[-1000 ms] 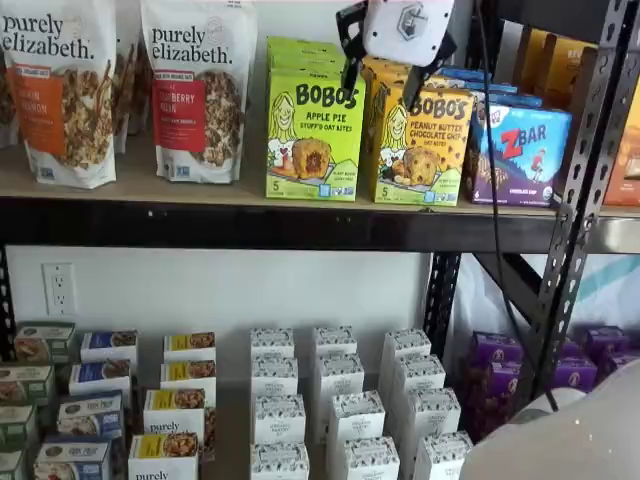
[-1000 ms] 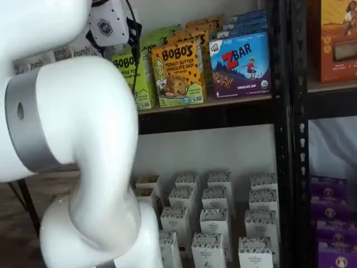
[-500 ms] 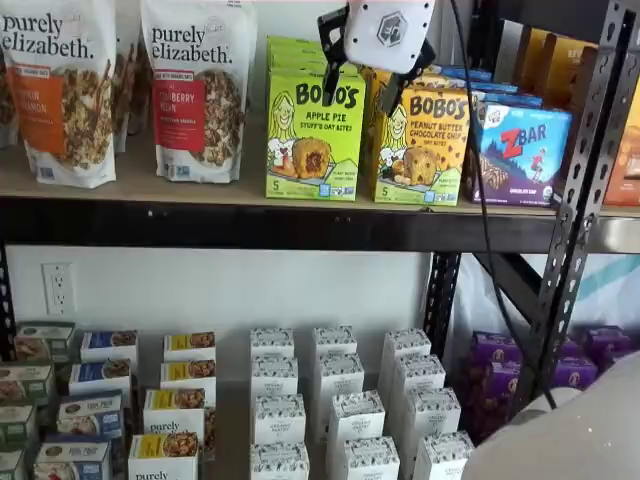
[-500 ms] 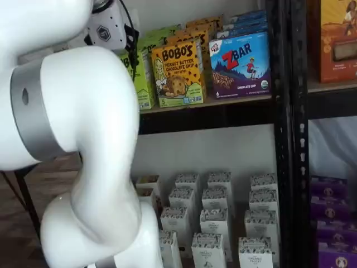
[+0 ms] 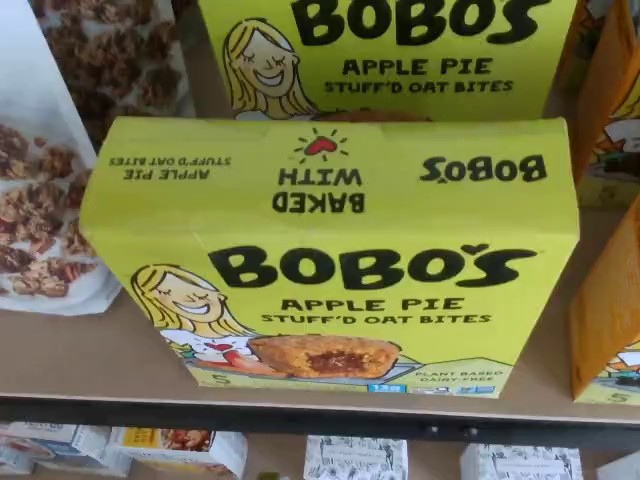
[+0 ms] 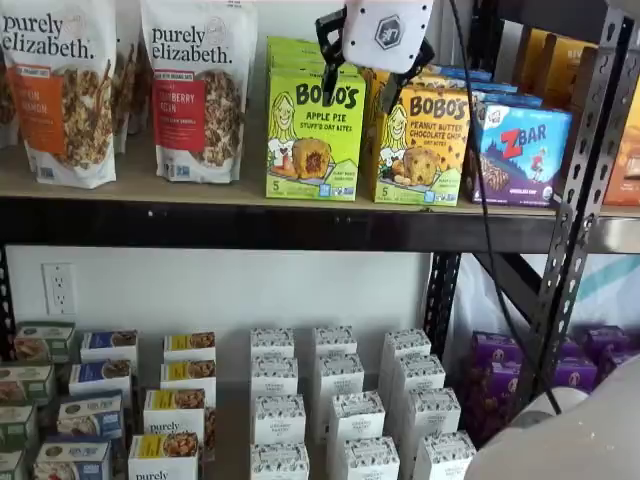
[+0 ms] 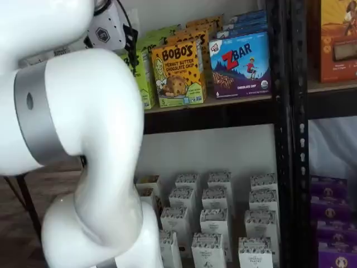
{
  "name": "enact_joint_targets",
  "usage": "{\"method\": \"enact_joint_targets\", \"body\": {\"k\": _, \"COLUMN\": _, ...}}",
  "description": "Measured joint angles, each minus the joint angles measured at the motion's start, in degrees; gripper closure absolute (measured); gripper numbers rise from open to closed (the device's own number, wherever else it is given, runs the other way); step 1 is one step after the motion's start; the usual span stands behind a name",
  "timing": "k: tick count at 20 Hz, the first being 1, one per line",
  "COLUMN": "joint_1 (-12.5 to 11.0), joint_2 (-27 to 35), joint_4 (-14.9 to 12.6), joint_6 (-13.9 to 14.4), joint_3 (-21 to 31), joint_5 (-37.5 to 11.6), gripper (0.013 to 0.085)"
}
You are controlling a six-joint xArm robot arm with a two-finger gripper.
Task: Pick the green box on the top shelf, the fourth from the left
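Note:
The green box [image 6: 313, 130] is a lime Bobo's Apple Pie box standing upright on the top shelf [image 6: 240, 194], between a granola bag and a yellow-orange Bobo's box. In the wrist view the green box [image 5: 330, 240] fills the picture, its top flap and front face both showing, with another lime box behind it. My gripper [image 6: 361, 82] hangs open in front of the box's upper right corner, a plain gap between its two black fingers, holding nothing. In a shelf view the white arm [image 7: 78, 128] hides most of the green box [image 7: 146, 75].
Purely Elizabeth granola bags [image 6: 198, 90] stand left of the green box. The yellow-orange Bobo's box [image 6: 422, 140] and a blue ZBar box [image 6: 520, 155] stand to its right. A black upright [image 6: 575, 200] and a cable [image 6: 485, 190] are at the right. Small white boxes [image 6: 335, 400] fill the lower shelf.
The gripper has shifted left, from in front of the yellow-orange box to the green box's upper right corner. It has barely moved in the last half second. Its fingers stay open.

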Motion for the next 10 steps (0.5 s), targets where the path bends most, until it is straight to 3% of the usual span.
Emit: {"method": "enact_joint_targets", "body": {"k": 10, "joint_1": -0.39, "joint_2": 3.44, "joint_4": 1.51, "joint_6": -0.62, "joint_3": -3.55, "joint_5": 1.24, "gripper": 0.013}}
